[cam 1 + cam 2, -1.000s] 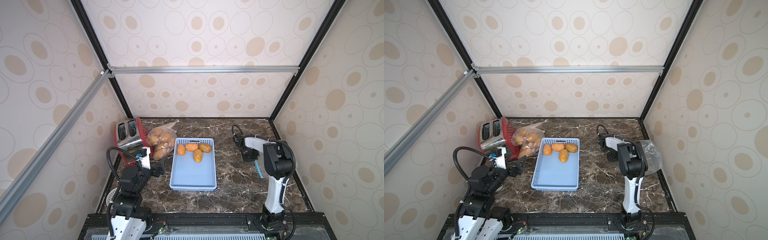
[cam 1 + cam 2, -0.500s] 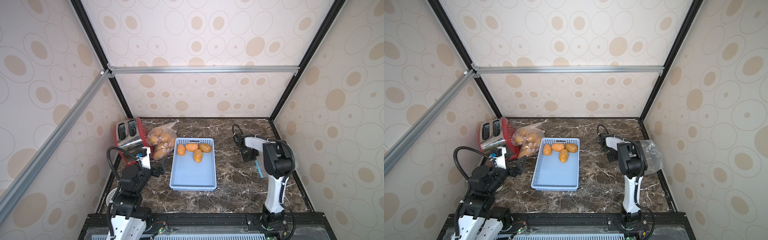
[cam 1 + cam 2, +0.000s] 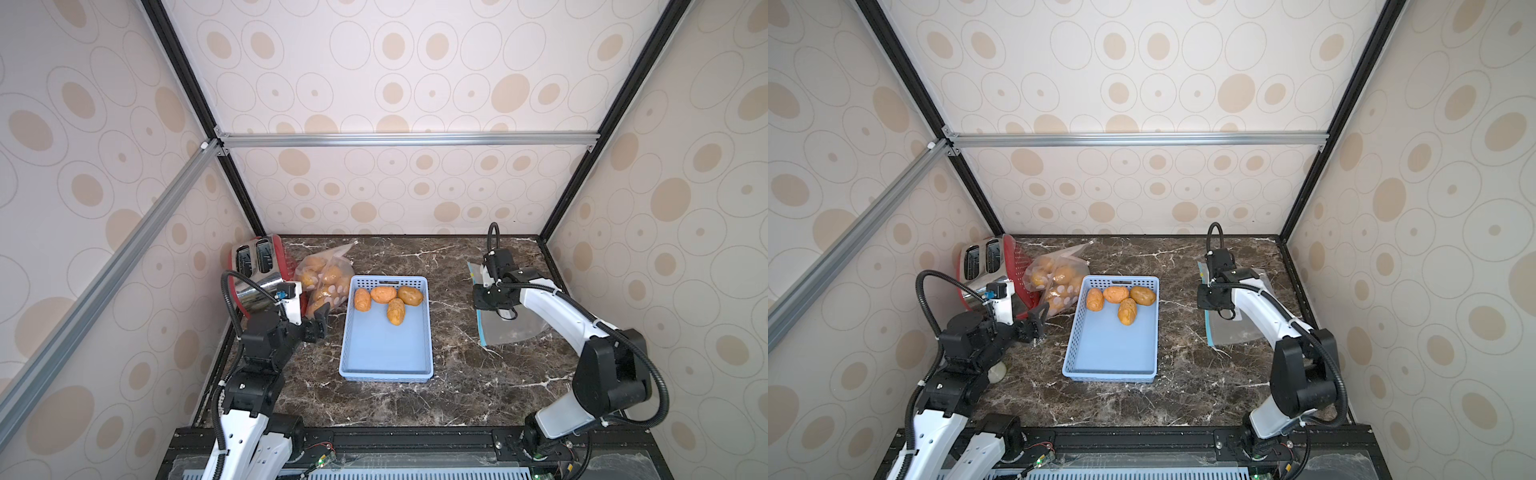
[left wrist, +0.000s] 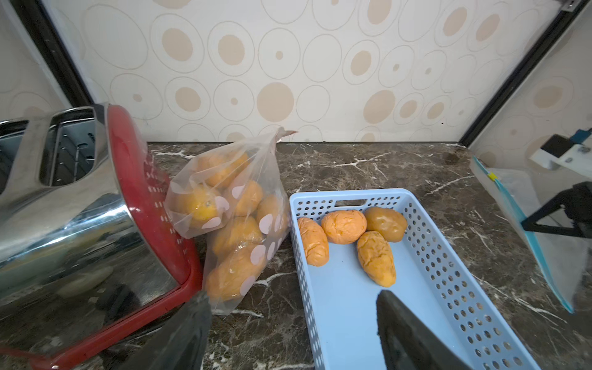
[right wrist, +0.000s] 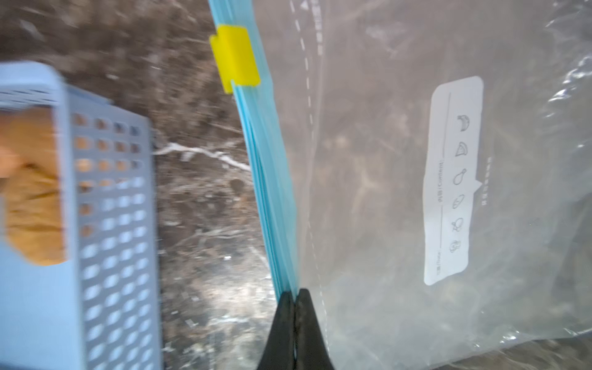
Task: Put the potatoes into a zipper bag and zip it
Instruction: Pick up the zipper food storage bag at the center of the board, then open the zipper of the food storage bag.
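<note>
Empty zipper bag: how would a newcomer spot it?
Find the blue basket mid-table. Across it from the red toaster sits a clear zipper bag. Unlike the dotted bag of potatoes, it is empty, with blue zip strip and yellow slider.

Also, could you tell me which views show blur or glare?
Right wrist view: the blue basket and a potato are blurred, the zipper bag clearer. Left wrist view: sharp, with reflections on the chrome toaster. Both top views: evenly lit, crisp.
</note>
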